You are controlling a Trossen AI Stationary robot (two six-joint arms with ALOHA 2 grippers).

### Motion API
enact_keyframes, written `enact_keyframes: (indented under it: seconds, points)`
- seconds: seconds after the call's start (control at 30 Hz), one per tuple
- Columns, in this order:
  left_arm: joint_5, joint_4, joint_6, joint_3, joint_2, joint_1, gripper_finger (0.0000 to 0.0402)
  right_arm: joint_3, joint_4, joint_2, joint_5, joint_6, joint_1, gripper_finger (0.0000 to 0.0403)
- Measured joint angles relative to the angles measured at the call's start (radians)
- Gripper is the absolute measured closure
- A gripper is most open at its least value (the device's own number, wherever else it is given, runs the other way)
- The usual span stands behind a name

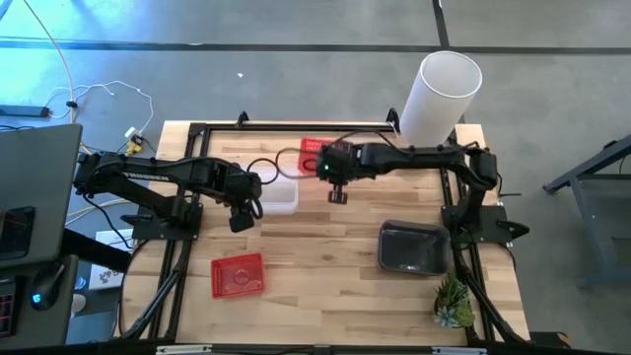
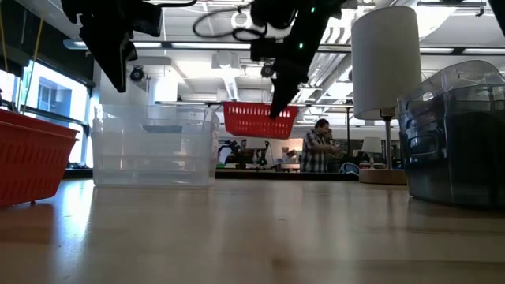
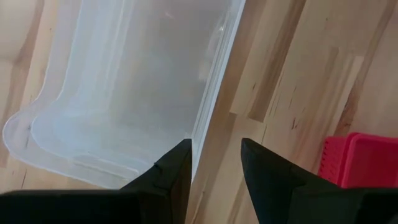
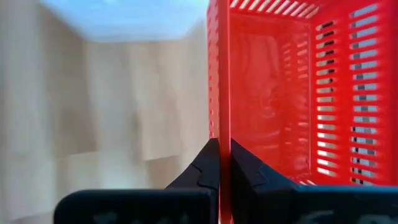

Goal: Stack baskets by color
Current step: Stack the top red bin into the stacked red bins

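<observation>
**Right gripper clamped on a red basket's wall, left one parked open over the clear stack**

From above: the right gripper (image 1: 336,176) sits out near the middle-back of the table, right at the edge of a red basket (image 1: 312,155). The left gripper (image 1: 246,209) is just beside the clear basket (image 1: 280,194), at its near corner. A second red basket (image 1: 238,275) lies well apart from both grippers, towards the front, and the dark grey basket (image 1: 411,247) sits off under the right arm, near a small green plant (image 1: 454,302). A tall white cylinder (image 1: 439,97) stands at the back corner.

Table-level view: the red basket (image 2: 259,120) hangs clear of the tabletop, pinched by the right gripper (image 2: 281,101) on one side wall. The clear basket (image 2: 154,147) rests on the wood below the left gripper (image 2: 117,59). A person (image 2: 318,147) stands far back in the room.

Left wrist view: the fingers (image 3: 171,177) stand apart, empty, with the clear basket's (image 3: 124,87) rim running down between them.

Right wrist view: the fingers (image 4: 202,168) are closed tight on the thin red wall (image 4: 219,74), with the mesh inside to one side of it.
</observation>
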Motion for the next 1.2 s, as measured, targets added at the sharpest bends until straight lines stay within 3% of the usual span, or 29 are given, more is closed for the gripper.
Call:
enact_keyframes:
  seconds: [0.27,0.43,0.6,0.87,1.2]
  points:
    - [-0.002,0.046,0.0,0.0,0.0,0.001,0.0277,0.0,-0.052,-0.033,-0.005,-0.015,0.147,0.0402]
    - [-0.003,0.155,0.0,0.0,0.0,0.004,0.0277,0.0,-0.095,-0.033,0.038,-0.019,0.218,0.0403]
    - [0.0,0.269,-0.004,0.0,0.0,0.026,0.0277,0.0,-0.109,-0.033,0.013,-0.028,0.273,0.0403]
    - [0.005,0.369,-0.13,0.0,0.0,0.06,0.0277,0.0,-0.057,-0.033,-0.013,-0.152,0.346,0.0403]
    - [0.141,0.467,-0.204,0.0,0.0,0.082,0.0277,0.0,-0.01,-0.033,-0.03,-0.207,0.351,0.0403]
